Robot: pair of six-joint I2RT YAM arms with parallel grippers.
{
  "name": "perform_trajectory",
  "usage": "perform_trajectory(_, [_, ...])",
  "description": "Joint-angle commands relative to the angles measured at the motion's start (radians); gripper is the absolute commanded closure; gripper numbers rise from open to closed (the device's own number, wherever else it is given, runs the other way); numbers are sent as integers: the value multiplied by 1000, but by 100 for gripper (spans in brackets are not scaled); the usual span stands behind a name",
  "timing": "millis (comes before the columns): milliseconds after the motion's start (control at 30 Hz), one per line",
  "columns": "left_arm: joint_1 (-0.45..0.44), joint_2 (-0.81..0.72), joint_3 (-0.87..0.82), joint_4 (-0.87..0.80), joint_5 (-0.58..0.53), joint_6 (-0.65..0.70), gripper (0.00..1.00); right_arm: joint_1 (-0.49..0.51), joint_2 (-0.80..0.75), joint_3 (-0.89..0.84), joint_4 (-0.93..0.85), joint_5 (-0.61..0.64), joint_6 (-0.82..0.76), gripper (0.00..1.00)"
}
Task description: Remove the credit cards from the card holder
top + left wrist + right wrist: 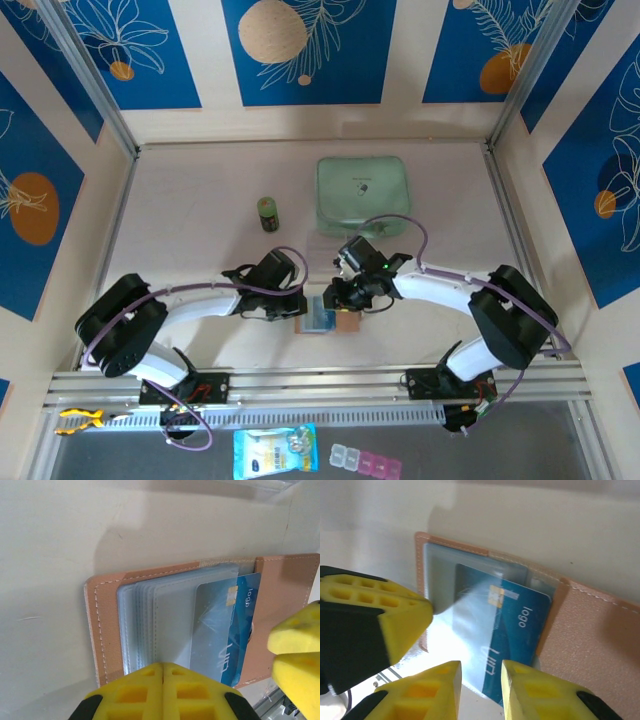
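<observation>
The tan card holder [348, 322] lies open on the table between both arms. Its clear inner pockets [165, 615] fan out, and a blue credit card [245, 625] with white print sticks partway out of a pocket. My left gripper [163, 667] is shut, its tips pressed on the clear pockets. It sits at the holder's left [296, 305]. My right gripper [481, 680] is open, and the near end of the blue card [515, 625] is not yet in the gap between its fingers. From above, the right gripper [340, 300] hangs over the holder.
A mint-green zip case [363, 190] sits at the back middle, with a small dark jar [268, 213] to its left. A clear plastic packet [322, 247] lies just behind the grippers. The left finger [375, 620] crowds the right wrist view.
</observation>
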Motion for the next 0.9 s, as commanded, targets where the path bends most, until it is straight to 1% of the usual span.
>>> perform_trajectory(0, [-10, -26, 34, -45, 11, 25, 97, -14, -40, -25, 11, -33, 13, 72])
perform_trajectory(100, [-21, -19, 51, -44, 18, 21, 97, -27, -46, -44, 28, -59, 23, 72])
perform_trajectory(233, [-34, -3, 71, -43, 22, 22, 97, -42, -47, -74, 71, -95, 32, 69])
perform_trajectory(367, [-42, 25, 78, -31, 33, 22, 97, -60, -38, -105, 123, -132, 44, 69])
perform_trajectory(700, [-45, 78, 57, 11, 51, 21, 97, -98, -2, -141, 164, -165, 45, 69])
perform_trajectory(867, [-45, 74, 47, -21, 30, 20, 98, -121, 18, -168, 207, -193, 45, 69])
